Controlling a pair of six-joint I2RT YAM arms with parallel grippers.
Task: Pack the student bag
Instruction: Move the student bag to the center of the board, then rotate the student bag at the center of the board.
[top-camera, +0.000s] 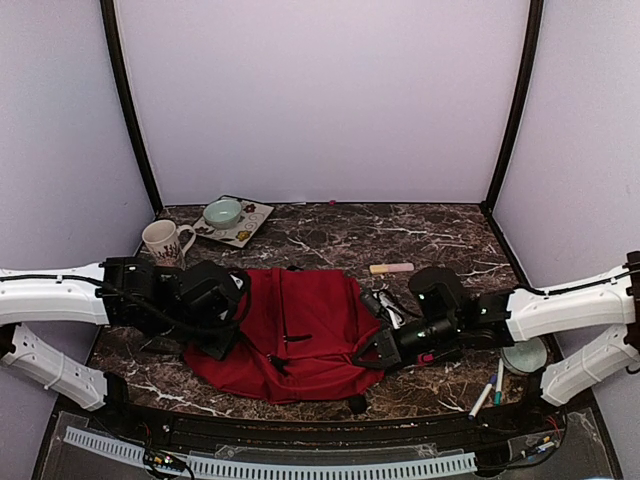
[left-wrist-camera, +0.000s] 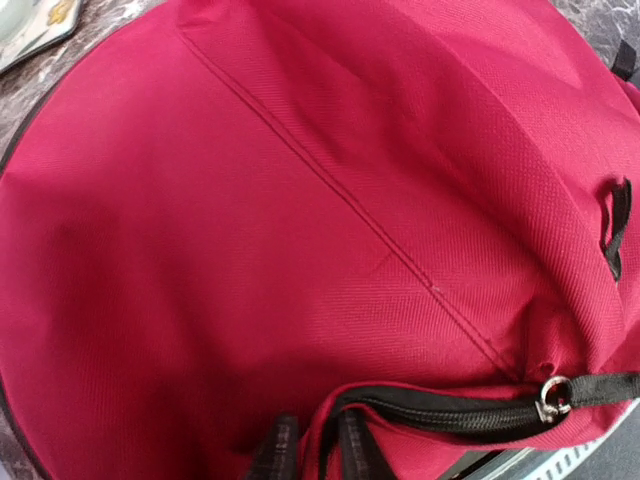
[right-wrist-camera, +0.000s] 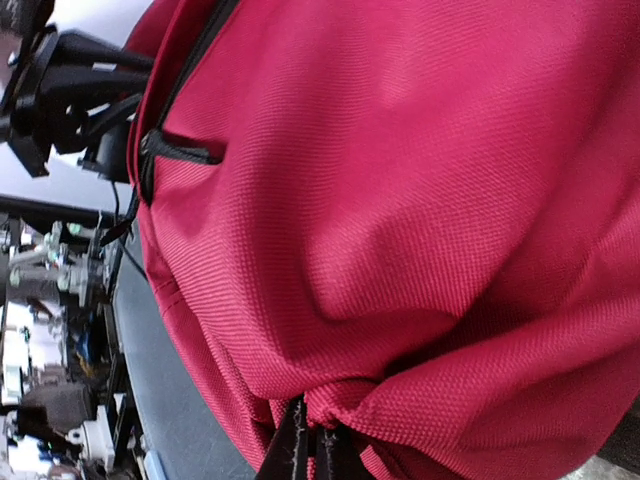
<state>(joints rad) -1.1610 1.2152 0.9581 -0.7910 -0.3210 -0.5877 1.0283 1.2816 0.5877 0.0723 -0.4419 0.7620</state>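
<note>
Student bag (top-camera: 300, 335) lay flat by the near edge of the counter (top-camera: 440, 235), held by the right gripper only.
Left gripper (left-wrist-camera: 318, 450) was partly open around a fabric fold beside the zipper (left-wrist-camera: 440, 410); right gripper (right-wrist-camera: 308, 448) was clamped on cloth at the opposite side; probably to hold the opening taut for packing.

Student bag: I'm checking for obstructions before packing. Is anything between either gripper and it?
Nothing visible does. The left gripper is partly open around the fabric of the student bag and the right gripper pinches it, at opposite edges.
</note>
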